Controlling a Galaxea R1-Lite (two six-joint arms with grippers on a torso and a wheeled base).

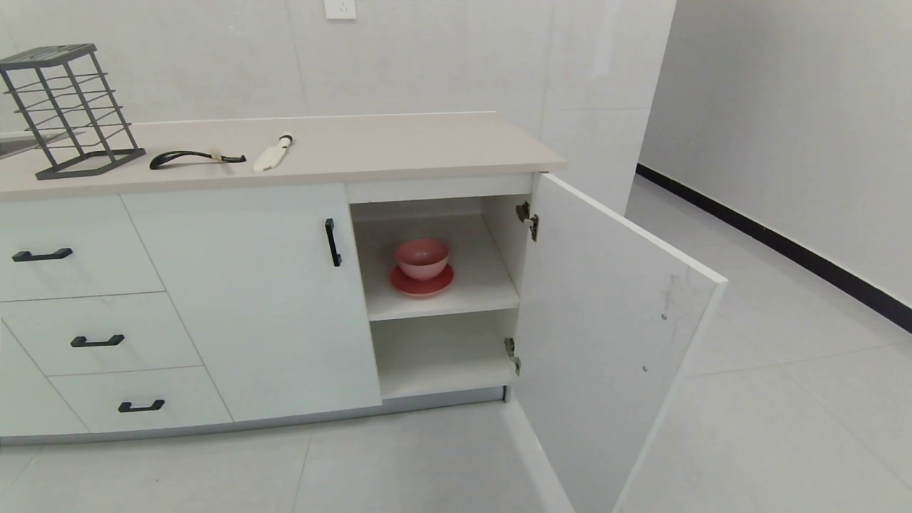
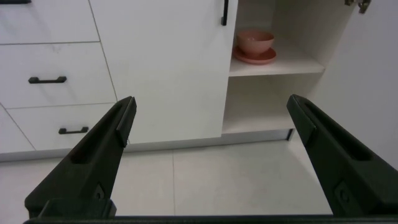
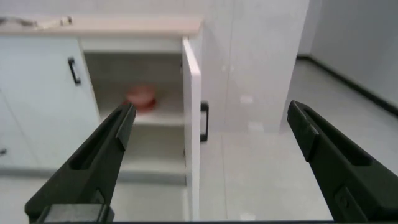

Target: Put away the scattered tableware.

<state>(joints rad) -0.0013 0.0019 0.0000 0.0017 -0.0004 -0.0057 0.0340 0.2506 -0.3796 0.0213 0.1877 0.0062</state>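
Left gripper and right gripper, jaws spread wide, both empty. Pink bowl stands on red plate on the open cabinet's upper shelf. Black utensil and white utensil lie on the countertop.

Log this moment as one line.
cabinet door open | pink bowl on red plate, upper shelf | black utensil, white utensil on counter | left tool open | right tool open
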